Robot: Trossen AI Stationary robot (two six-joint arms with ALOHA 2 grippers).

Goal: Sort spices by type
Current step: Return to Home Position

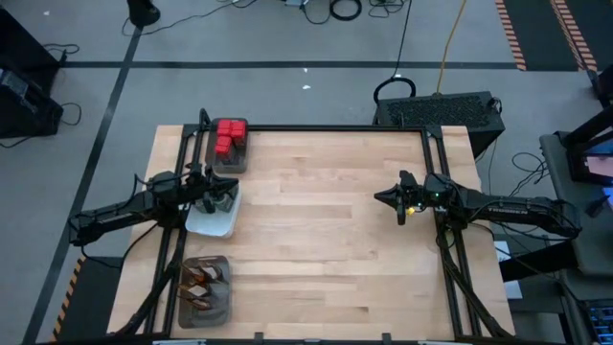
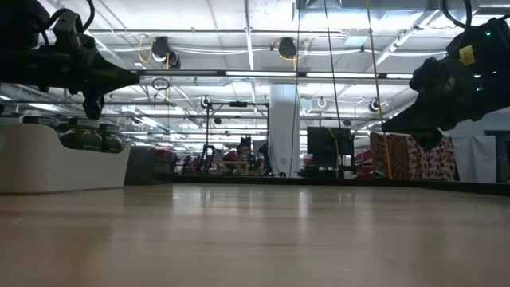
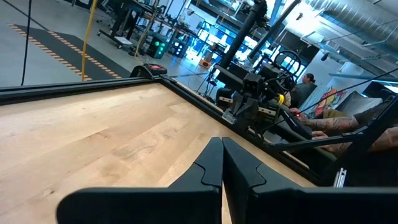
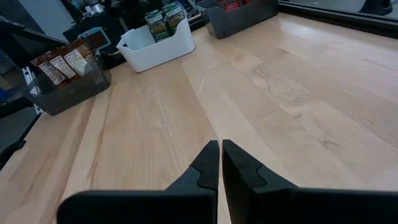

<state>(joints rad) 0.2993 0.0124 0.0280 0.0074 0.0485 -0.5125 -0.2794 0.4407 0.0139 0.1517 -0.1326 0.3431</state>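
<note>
Evidently the sorting is finished, as far as can be seen: no spice lies loose on the table [image 1: 326,249]. Seen from above, the red boxes [image 1: 230,137] sit packed in a grey mesh tray [image 1: 230,167] at the table's 11 o'clock corner. The green-lidded jars [image 4: 163,17] stand upright in the white dish [image 1: 213,227] at 9 o'clock. The brown-orange sachets [image 1: 204,284] lean together in a second mesh tray [image 1: 204,314] at 7 o'clock. Each kind appears unmixed, though the jar count cannot be read, since the left arm covers much of the dish. The left gripper [image 3: 222,167] hangs above the dish, fingers pressed together, holding nothing. The right gripper [image 4: 221,163] hovers at 3 o'clock, well apart from the containers, fingers likewise closed and empty. Judgement: only parking the arms is left.
</note>
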